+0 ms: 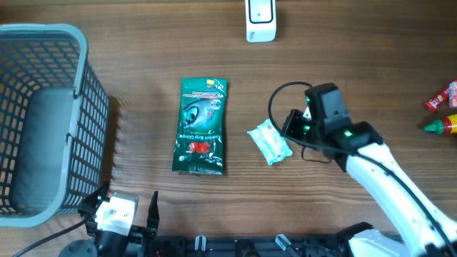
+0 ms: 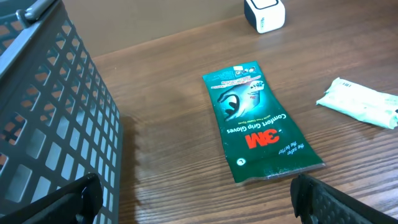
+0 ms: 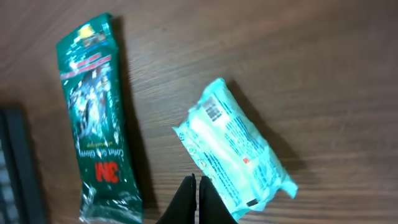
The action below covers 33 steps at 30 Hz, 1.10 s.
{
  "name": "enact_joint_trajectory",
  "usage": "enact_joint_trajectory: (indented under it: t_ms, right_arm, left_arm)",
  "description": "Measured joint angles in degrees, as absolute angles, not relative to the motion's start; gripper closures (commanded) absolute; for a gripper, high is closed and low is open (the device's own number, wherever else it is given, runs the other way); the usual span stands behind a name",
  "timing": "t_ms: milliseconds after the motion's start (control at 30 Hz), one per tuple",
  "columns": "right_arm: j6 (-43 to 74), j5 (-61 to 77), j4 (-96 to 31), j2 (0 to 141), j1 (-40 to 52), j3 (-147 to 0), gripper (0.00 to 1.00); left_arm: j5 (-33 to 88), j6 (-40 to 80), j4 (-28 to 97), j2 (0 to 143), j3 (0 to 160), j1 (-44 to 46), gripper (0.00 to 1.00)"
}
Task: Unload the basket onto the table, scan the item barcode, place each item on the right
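Overhead: the grey mesh basket (image 1: 43,121) runs off the left edge, and the white scanner (image 1: 260,20) is cut off by the top edge. Two sauce bottles (image 1: 443,107) are half out of frame on the right. The green 3M glove packet (image 1: 202,126) lies mid-table. The pale mint packet (image 1: 270,142) is just right of it, and the right gripper (image 1: 285,134) is at the mint packet's right side, fingertips hidden under its own body. The left gripper (image 1: 127,202) is held high above the table, near the basket.

Left wrist: its fingers (image 2: 81,196) stand wide apart over bare wood, holding nothing. The mint packet (image 2: 360,102) is clipped at the right edge.

Right wrist: the fingertips (image 3: 194,199) are pressed together at the mint packet's (image 3: 233,152) lower edge. Whether they pinch the wrapper is unclear. A barcode (image 3: 214,112) faces up.
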State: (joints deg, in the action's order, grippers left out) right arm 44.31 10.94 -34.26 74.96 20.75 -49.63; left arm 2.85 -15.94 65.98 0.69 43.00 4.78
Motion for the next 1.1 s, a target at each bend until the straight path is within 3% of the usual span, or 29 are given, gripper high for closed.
enact_joint_trajectory:
  t_ms: [200, 300, 367, 400, 433, 600, 700, 733, 767, 800, 900, 1100]
  right_arm:
    - [56.86, 11.42, -32.14, 94.52, 26.04, -49.6, 0.93]
    - [57.98, 12.45, -31.9, 96.51, 26.11, -51.11, 0.72]
    - [57.93, 12.93, -31.59, 96.53, 26.11, -51.27, 0.41]
    - [57.8, 13.26, -31.18, 96.47, 26.13, -51.42, 0.38]
    - [57.32, 13.3, -31.05, 96.16, 26.41, -51.88, 0.27]
    - [54.59, 9.54, -39.79, 94.74, 26.65, -53.6, 0.21]
    - [43.75, 8.91, -41.34, 92.73, 26.65, -57.87, 0.21]
    - [38.61, 8.93, -41.19, 91.24, 26.65, -59.37, 0.46]
    - [34.37, 8.56, -41.54, 89.97, 26.65, -60.25, 0.87]
    - [32.71, 6.52, -43.16, 89.01, 26.65, -60.64, 0.95]
    - [39.29, -1.23, -46.7, 88.95, 26.63, -59.29, 0.95]
    - [43.77, -11.9, -40.93, 92.77, 26.63, -58.3, 0.96]
  left_arm:
    - [2.85, -15.94, 66.0, 0.69, 43.0, 4.78, 0.0]
    - [2.83, -15.97, 65.95, 0.69, 43.0, 4.78, 0.0]
    - [2.85, -15.94, 65.98, 0.69, 43.0, 4.78, 0.0]
    - [2.85, -15.94, 65.98, 0.69, 43.0, 4.78, 0.0]
    - [2.85, -15.94, 65.98, 0.69, 43.0, 4.78, 0.0]
    - [2.85, -15.94, 65.98, 0.69, 43.0, 4.78, 0.0]
    - [2.85, -15.94, 65.98, 0.69, 43.0, 4.78, 0.0]
    - [2.85, -15.94, 65.98, 0.69, 43.0, 4.78, 0.0]
    - [2.85, -15.94, 65.98, 0.69, 43.0, 4.78, 0.0]
    - [2.85, -15.94, 65.98, 0.69, 43.0, 4.78, 0.0]
    - [2.85, -15.94, 65.95, 0.69, 43.0, 4.78, 0.0]
    - [2.85, -15.94, 65.98, 0.69, 43.0, 4.78, 0.0]
